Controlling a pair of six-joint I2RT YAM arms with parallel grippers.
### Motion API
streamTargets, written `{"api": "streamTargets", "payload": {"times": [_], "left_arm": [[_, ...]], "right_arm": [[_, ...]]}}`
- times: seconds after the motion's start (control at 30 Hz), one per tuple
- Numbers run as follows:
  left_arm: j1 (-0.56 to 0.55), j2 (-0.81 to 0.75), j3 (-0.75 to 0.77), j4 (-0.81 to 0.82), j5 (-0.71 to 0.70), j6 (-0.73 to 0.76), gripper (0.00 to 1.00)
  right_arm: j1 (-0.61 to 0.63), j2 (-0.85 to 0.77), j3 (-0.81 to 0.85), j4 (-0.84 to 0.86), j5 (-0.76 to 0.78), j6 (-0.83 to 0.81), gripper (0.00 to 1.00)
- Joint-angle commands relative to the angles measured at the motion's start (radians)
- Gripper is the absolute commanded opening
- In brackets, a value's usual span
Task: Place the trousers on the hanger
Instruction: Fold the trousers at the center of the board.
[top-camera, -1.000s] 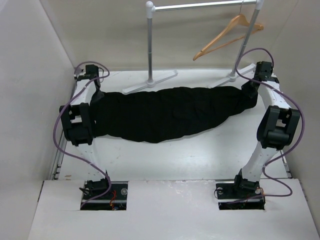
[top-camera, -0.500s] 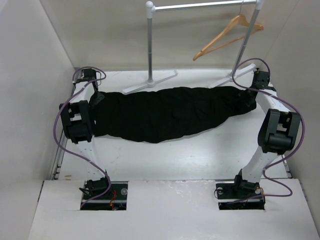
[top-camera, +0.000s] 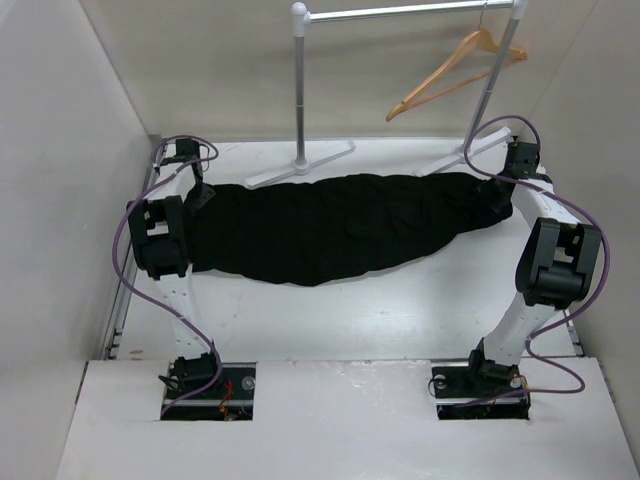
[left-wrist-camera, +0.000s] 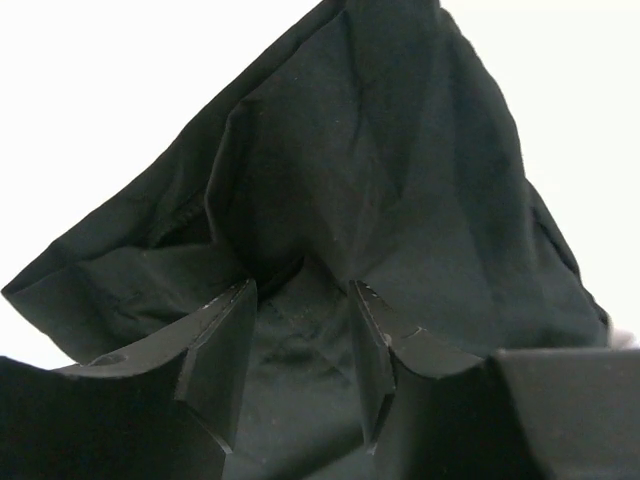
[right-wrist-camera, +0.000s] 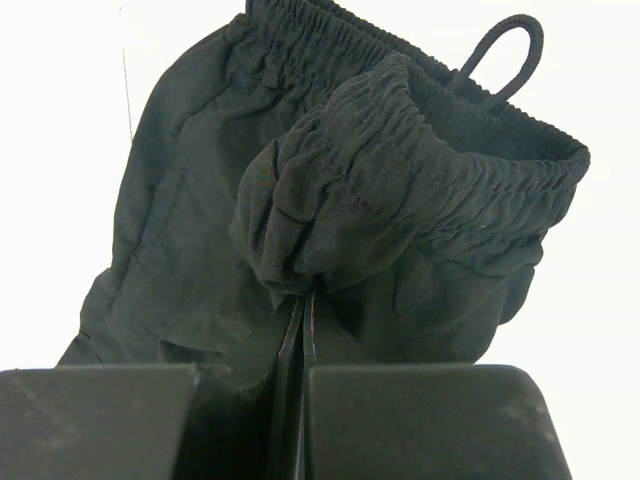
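White tabletop (top-camera: 400, 310) boxed in by pale walls, as seen from my overhead camera. Black trousers (top-camera: 330, 230) lie stretched across it from 9 o'clock to 3 o'clock, the middle sagging toward 6. At 12 o'clock a silver clothes rail (top-camera: 400, 12) stands on two feet. The wooden hanger (top-camera: 455, 65) hangs tilted from it by its hook at about 1 o'clock, well apart from the cloth.

My left gripper (top-camera: 195, 197) sits at the 9 o'clock end of the trousers. On its wrist camera the fingers (left-wrist-camera: 215, 360) stand apart, with creased black fabric lying in the gap, not pinched.

My right gripper (top-camera: 505, 190) is at the 3 o'clock end. Its wrist camera shows the jaws pressed together on a bunched fold of the elastic waistband (right-wrist-camera: 450, 190), and a drawstring loop (right-wrist-camera: 505, 55) pokes out at 1 o'clock.
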Motion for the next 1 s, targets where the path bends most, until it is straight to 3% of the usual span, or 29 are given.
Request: {"api": "streamTargets", "payload": {"times": [0.0,0.2,0.63,0.97], "left_arm": [[0.0,0.005,0.034,0.001,-0.001,-0.013,0.35],[0.0,-0.03,0.011,-0.019,-0.017,-0.019,0.14],[-0.009,-0.23,-0.105,-0.062,-0.119,-0.029,0.14],[-0.009,-0.36,-0.121,-0.075,-0.119,-0.023,0.0]], "right_arm": [[0.011,-0.023,0.002,0.036,-0.011,-0.012,0.04],[0.011,-0.026,-0.001,0.036,-0.012,-0.006,0.05],[0.007,-0.033,0.005,0.045,-0.015,0.002,0.06],[0.007,-0.081,-0.009,0.052,-0.014,0.007,0.05]]}}
